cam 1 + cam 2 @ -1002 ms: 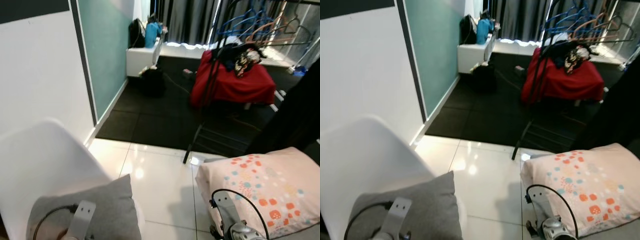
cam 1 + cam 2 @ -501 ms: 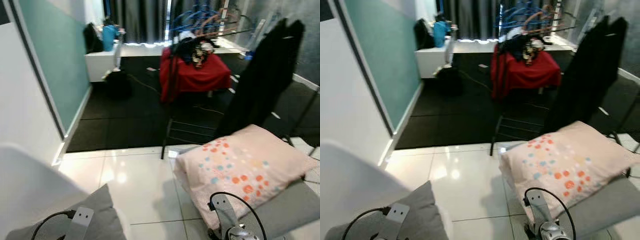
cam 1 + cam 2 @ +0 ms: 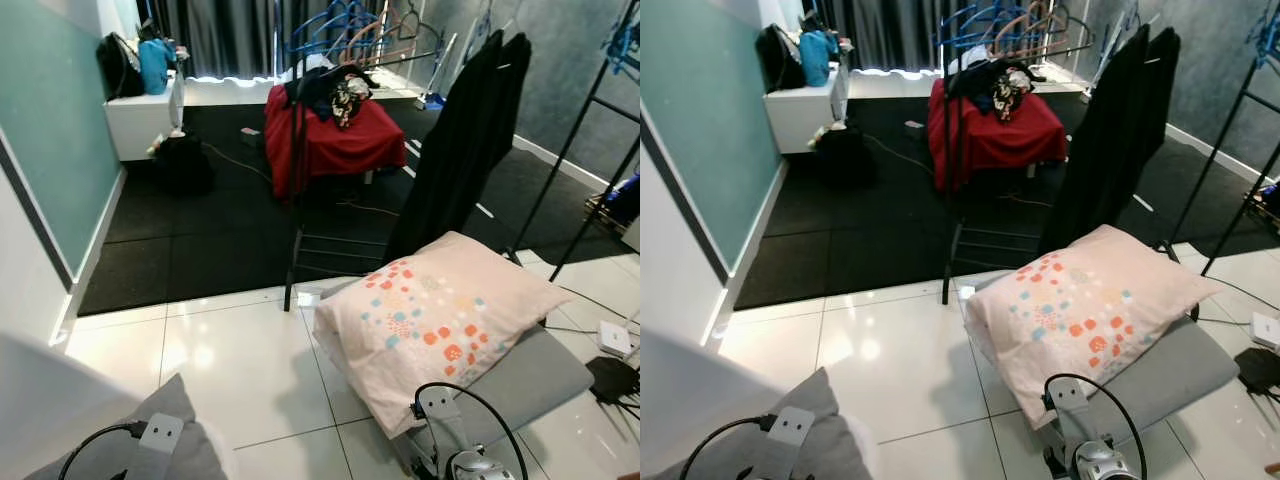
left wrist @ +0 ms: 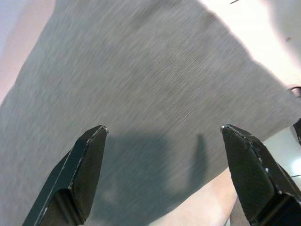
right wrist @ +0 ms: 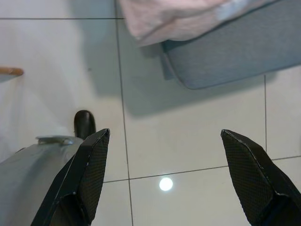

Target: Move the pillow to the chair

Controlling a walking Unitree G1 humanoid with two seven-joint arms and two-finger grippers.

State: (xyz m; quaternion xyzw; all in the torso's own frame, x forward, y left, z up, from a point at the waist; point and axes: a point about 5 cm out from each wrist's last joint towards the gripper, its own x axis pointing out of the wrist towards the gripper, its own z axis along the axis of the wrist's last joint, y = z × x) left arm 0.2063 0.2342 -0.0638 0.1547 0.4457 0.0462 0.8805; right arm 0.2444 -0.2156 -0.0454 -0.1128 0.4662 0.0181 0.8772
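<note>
Pink fabric with orange and teal spots covers the pillow (image 3: pixel 440 320), which lies on a grey cushion (image 3: pixel 530 375) on the glossy white tile floor (image 3: pixel 240 370), ahead and to the robot's right. A second, plain grey pillow (image 3: pixel 170 455) rests on the white chair (image 3: pixel 50 400) at the robot's lower left. The left claw (image 4: pixel 164 174) hangs just above that grey pillow with its fingers spread wide and holding nothing. The right claw (image 5: pixel 164 174) is likewise wide and empty, pointing down at bare tiles near the edge of the grey cushion. Beyond stand a clothes rack (image 3: pixel 330 60) and a red-covered heap (image 3: pixel 335 140) on black flooring. Judging by this, the robot is at the approach step, facing the spotted pillow. Next, the right claw needs to reach forward and close on the pillow's near edge.
</note>
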